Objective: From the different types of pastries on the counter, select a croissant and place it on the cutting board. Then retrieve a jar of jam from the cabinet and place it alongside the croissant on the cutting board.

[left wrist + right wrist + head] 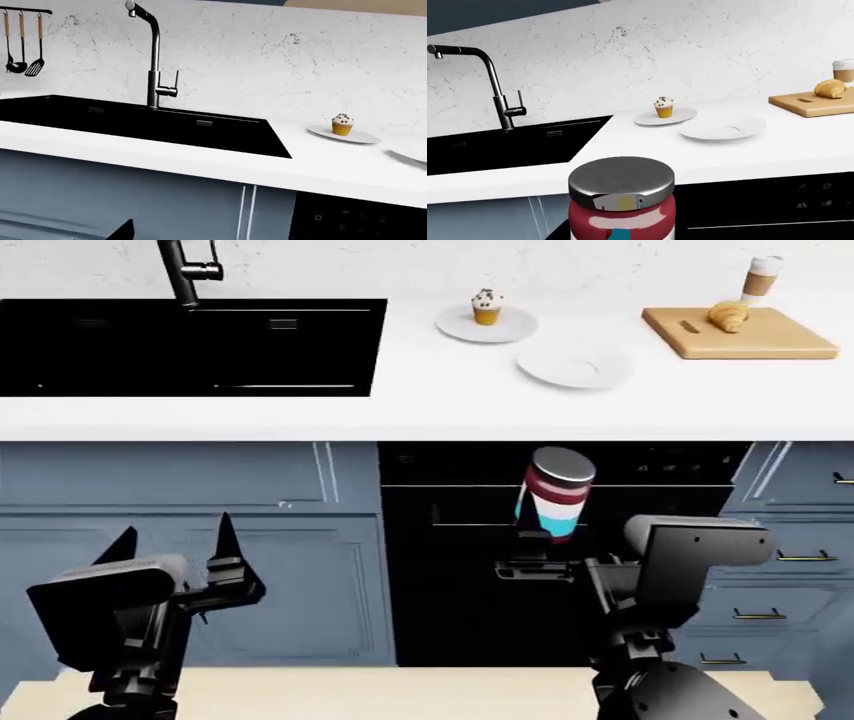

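Below the counter edge, the right gripper clamps the jar of jam upright for carrying toward the cutting board, where the croissant already lies; left gripper spread, holding nothing

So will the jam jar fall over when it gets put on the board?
Probably not if set flat: the jar of jam looks tall with a round body, so tilted it could tip and roll. Its smooth sides may also slip in the right gripper.
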Robot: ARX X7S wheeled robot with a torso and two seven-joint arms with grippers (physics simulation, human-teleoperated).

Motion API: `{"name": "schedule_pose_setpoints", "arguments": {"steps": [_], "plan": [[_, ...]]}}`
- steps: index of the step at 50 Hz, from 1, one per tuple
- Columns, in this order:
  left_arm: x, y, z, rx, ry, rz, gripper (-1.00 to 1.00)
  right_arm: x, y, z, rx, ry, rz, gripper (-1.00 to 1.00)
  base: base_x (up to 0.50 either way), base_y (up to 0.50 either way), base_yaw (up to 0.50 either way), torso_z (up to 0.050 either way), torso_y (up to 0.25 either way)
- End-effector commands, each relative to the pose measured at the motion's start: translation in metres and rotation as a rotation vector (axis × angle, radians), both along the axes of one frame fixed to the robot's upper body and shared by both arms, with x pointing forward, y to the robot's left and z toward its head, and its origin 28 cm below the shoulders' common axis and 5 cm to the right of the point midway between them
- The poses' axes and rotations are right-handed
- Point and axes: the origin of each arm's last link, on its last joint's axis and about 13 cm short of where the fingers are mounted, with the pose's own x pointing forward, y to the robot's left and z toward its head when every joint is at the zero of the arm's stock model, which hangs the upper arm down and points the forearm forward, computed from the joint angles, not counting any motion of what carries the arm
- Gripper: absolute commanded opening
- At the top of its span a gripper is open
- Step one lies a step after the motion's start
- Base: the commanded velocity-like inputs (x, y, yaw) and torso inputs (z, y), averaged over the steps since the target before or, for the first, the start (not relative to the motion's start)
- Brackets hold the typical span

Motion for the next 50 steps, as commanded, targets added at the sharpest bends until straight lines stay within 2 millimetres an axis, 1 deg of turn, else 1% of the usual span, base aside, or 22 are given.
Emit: {"name": "schedule_pose_setpoints", "arguments": {"steps": [1, 5, 14, 23, 40, 50], "plan": [[0.000, 0.000, -0.001, -0.002, 0.002, -0.002, 1.00, -0.002, -0.002, 0.002, -0.013, -0.013, -0.006, -1.00, 0.00, -0.50, 0.00, 0.000, 0.000], [0.000, 0.000, -0.003, -0.001, 0.008, -0.002, 1.00, -0.004, -0.003, 0.001, -0.012, -0.013, -0.009, -1.00, 0.00, -0.50, 0.00, 0.000, 0.000], [0.001, -0.002, -0.003, 0.003, 0.008, -0.007, 1.00, -0.002, -0.002, 0.000, -0.013, -0.013, -0.011, -1.00, 0.00, -0.50, 0.00, 0.000, 0.000], [0.002, -0.001, -0.003, 0.005, 0.008, -0.005, 1.00, -0.001, -0.002, 0.003, -0.016, -0.018, -0.014, -1.00, 0.00, -0.50, 0.00, 0.000, 0.000], [0.003, -0.004, 0.002, 0.033, -0.004, -0.025, 1.00, -0.006, -0.006, 0.008, -0.027, -0.028, -0.034, -1.00, 0.00, -0.50, 0.00, 0.000, 0.000], [0.010, -0.005, 0.007, 0.091, -0.025, -0.041, 1.00, -0.002, -0.008, 0.011, -0.032, -0.031, -0.039, -1.00, 0.00, -0.50, 0.00, 0.000, 0.000]]}}
